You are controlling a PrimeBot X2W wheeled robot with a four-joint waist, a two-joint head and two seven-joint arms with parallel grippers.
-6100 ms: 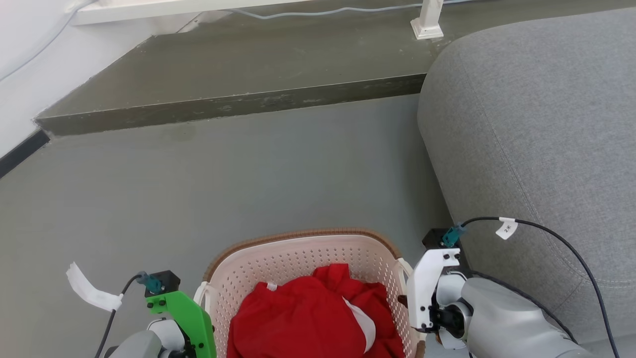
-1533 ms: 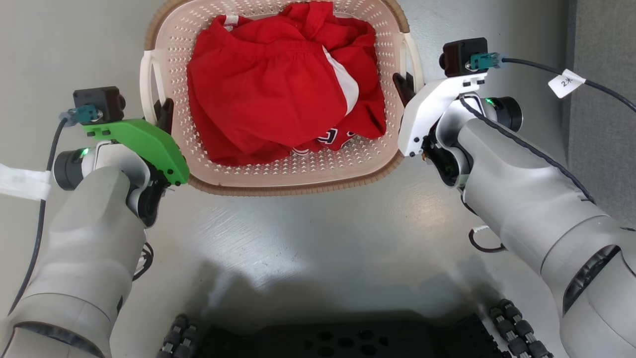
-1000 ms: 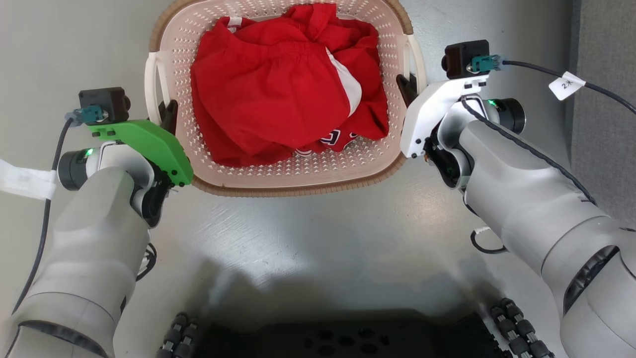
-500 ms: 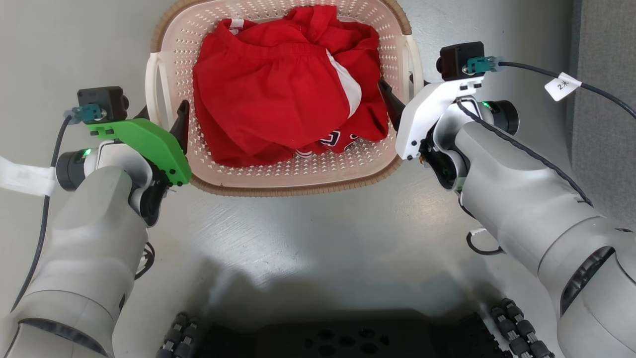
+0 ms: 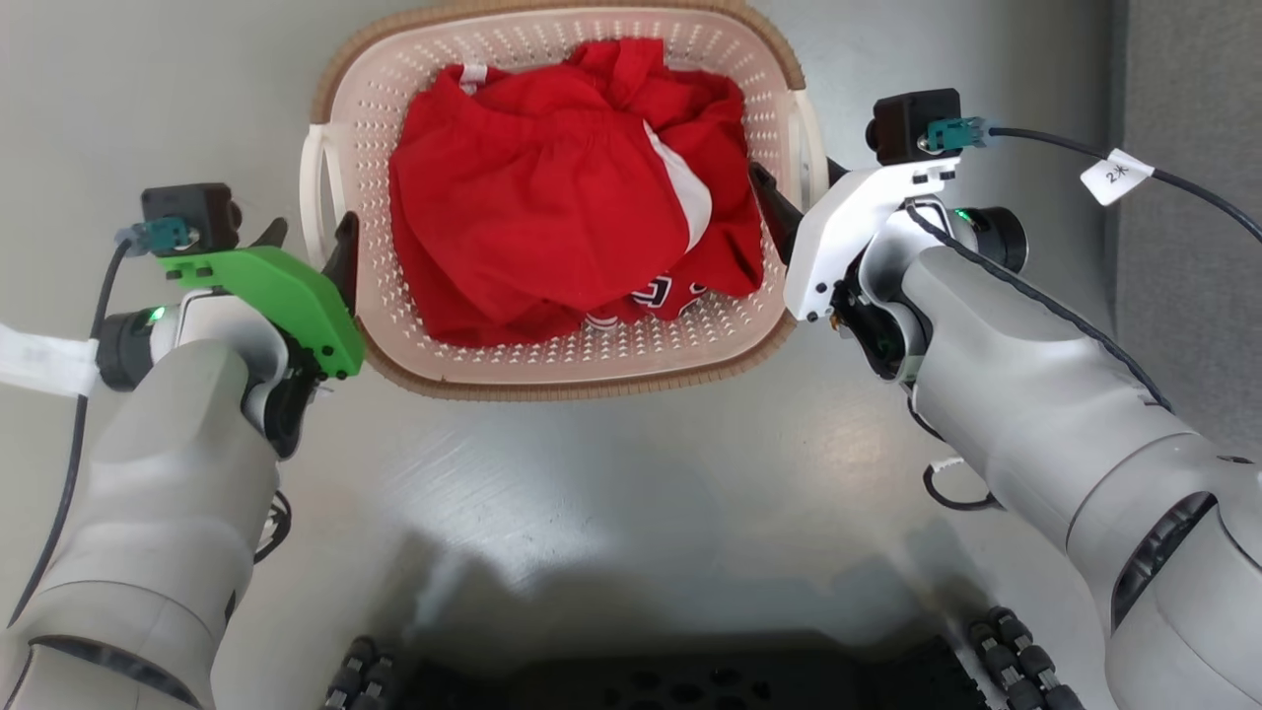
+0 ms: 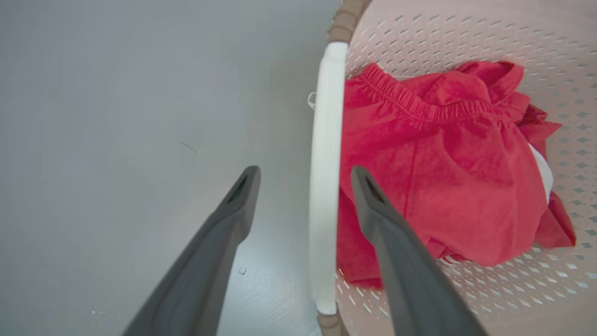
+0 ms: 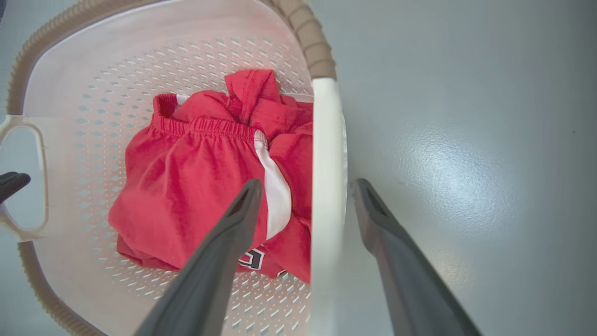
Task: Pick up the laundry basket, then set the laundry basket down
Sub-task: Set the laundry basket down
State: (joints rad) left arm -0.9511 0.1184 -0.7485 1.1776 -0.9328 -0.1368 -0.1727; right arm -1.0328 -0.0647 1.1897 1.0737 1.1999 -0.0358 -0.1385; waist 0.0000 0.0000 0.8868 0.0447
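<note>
The laundry basket [image 5: 552, 380], cream perforated plastic with a brown rim, sits on the grey floor with red clothes [image 5: 552, 187] inside. My left gripper [image 5: 308, 242] is open, one finger on each side of the basket's white left handle [image 6: 324, 163] without squeezing it. In the left wrist view the left gripper [image 6: 304, 172] shows a gap on both sides of that handle. My right gripper [image 5: 801, 182] is open too, astride the right handle [image 7: 326, 163]. The right gripper [image 7: 307, 185] has its inner finger over the clothes and its outer finger over the floor.
A grey sofa [image 5: 1193, 197] runs along the right edge, close to my right arm. My black wheeled base [image 5: 641, 680] lies at the bottom of the head view. Grey floor [image 5: 611, 493] stretches between base and basket.
Both grippers were shut on the basket's handles a second ago and have since opened. The basket stays on the floor. The head view has shifted slightly.
</note>
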